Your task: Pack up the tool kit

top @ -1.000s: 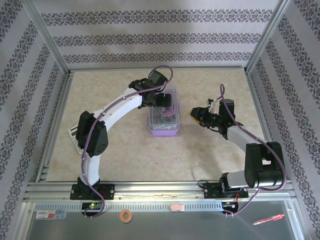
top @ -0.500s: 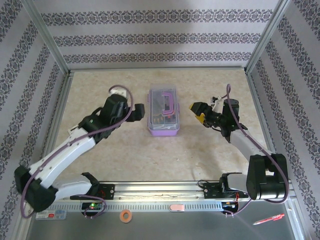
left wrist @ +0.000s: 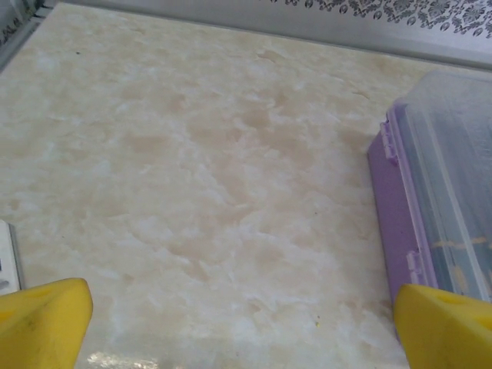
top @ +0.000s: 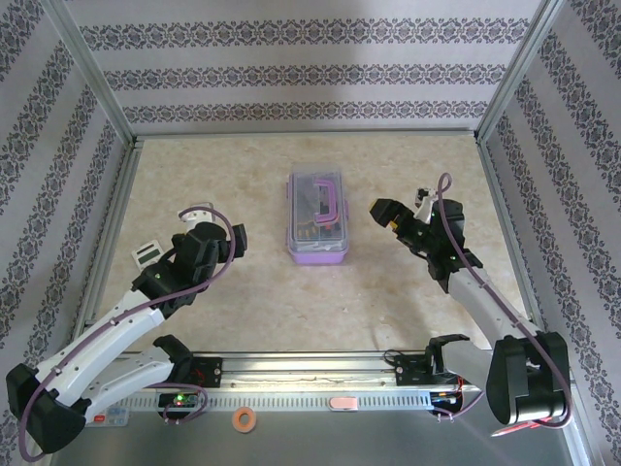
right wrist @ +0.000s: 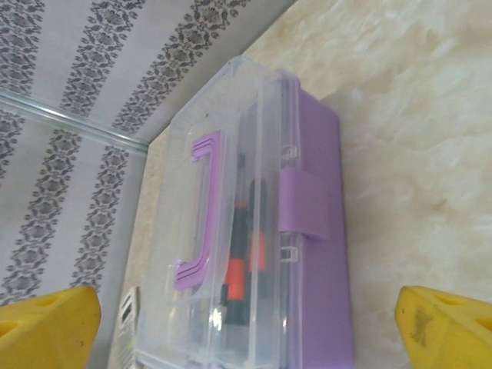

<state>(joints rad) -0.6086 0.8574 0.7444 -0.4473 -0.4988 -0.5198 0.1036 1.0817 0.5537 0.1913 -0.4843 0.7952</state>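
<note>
The lilac tool kit case [top: 317, 221] lies mid-table with its clear lid down and the purple handle [top: 328, 199] flat on top. The right wrist view shows the case [right wrist: 307, 254] close up, its purple latch [right wrist: 304, 201] folded over the lid. Orange-and-black screwdrivers [right wrist: 247, 257] lie inside. My left gripper [top: 233, 243] hangs open to the left of the case, apart from it. In its own view the left gripper [left wrist: 242, 338] has bare tabletop between the fingers, with the case's side [left wrist: 396, 215] to the right. My right gripper [top: 380, 212] is open just right of the case; the right gripper [right wrist: 246, 330] faces the latch side.
A grey calculator [top: 147, 255] lies near the left rail, beside my left arm, and its edge [left wrist: 6, 261] shows in the left wrist view. Aluminium frame rails and patterned walls enclose the table. An orange ring [top: 244, 419] sits on the near ledge.
My left gripper has left the top of the case and drawn back to the near left. The right arm has drawn its elbow back, its gripper staying beside the case.
</note>
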